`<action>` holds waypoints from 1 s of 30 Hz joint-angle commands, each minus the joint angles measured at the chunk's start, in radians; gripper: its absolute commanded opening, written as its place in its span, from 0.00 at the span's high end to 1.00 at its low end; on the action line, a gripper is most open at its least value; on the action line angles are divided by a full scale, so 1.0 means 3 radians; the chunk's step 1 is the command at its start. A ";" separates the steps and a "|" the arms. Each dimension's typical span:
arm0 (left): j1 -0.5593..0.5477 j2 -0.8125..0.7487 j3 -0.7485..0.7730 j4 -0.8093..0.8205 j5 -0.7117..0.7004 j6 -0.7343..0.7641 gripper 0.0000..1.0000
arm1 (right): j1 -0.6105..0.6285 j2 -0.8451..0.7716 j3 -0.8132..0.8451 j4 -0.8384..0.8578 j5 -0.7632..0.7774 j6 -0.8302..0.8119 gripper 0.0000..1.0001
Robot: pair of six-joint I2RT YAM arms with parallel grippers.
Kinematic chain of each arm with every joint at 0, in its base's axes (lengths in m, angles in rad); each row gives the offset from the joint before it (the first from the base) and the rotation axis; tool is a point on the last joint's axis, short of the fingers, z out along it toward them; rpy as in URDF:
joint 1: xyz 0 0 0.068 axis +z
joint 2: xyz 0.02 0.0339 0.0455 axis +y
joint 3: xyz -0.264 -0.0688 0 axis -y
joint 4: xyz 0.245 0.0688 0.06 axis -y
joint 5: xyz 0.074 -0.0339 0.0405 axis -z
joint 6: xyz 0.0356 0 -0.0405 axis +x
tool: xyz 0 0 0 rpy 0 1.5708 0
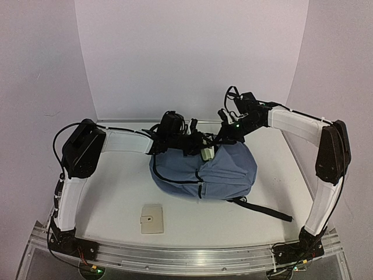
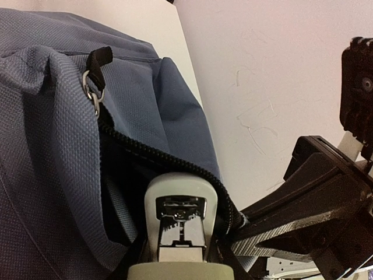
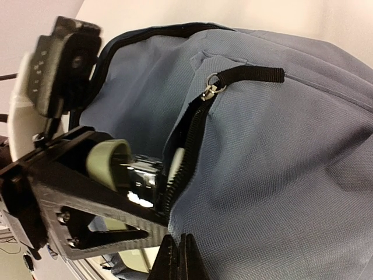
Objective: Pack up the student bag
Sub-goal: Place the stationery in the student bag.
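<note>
The slate-blue student bag (image 1: 224, 172) lies on the table with its zipper open at the top. My left gripper (image 1: 195, 146) is shut on a beige and chrome stapler (image 1: 207, 153). The stapler's nose (image 2: 180, 213) sits in the bag's (image 2: 46, 146) open zipper mouth, and my left gripper (image 2: 178, 254) holds it from behind. My right gripper (image 3: 178, 259) is shut on the edge of the bag's fabric (image 3: 280, 163) beside the zipper, holding the mouth apart. In the right wrist view the stapler (image 3: 140, 172) shows at the opening. The inside of the bag is dark.
A small beige card-like pad (image 1: 152, 219) lies on the table in front of the bag. A black strap (image 1: 262, 209) trails from the bag toward the front right. White walls enclose the table on three sides.
</note>
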 commanded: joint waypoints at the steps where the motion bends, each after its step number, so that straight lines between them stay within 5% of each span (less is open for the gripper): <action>1: 0.0007 0.0203 0.0253 0.0326 0.0284 -0.0383 0.90 | 0.0071 -0.0283 -0.0037 0.0295 -0.0229 -0.0041 1.00; 5: 0.0085 0.0362 0.0120 0.0869 0.0305 -0.0904 0.91 | 0.0082 -0.0359 -0.0071 0.0295 -0.0164 -0.0088 1.00; 12: 0.0019 0.0501 0.0346 0.0773 0.0084 -0.0858 0.84 | 0.0086 -0.0327 -0.0044 0.0295 -0.0171 -0.0074 1.00; 19: 0.0020 0.0195 0.0143 0.0100 -0.0225 -0.0557 0.42 | 0.0083 -0.0289 -0.0019 0.0290 -0.0144 -0.0024 1.00; 30: 0.0040 -0.0241 -0.0170 -0.0478 -0.0489 -0.0379 0.39 | 0.0083 -0.0298 -0.0057 0.0290 -0.0121 -0.0036 1.00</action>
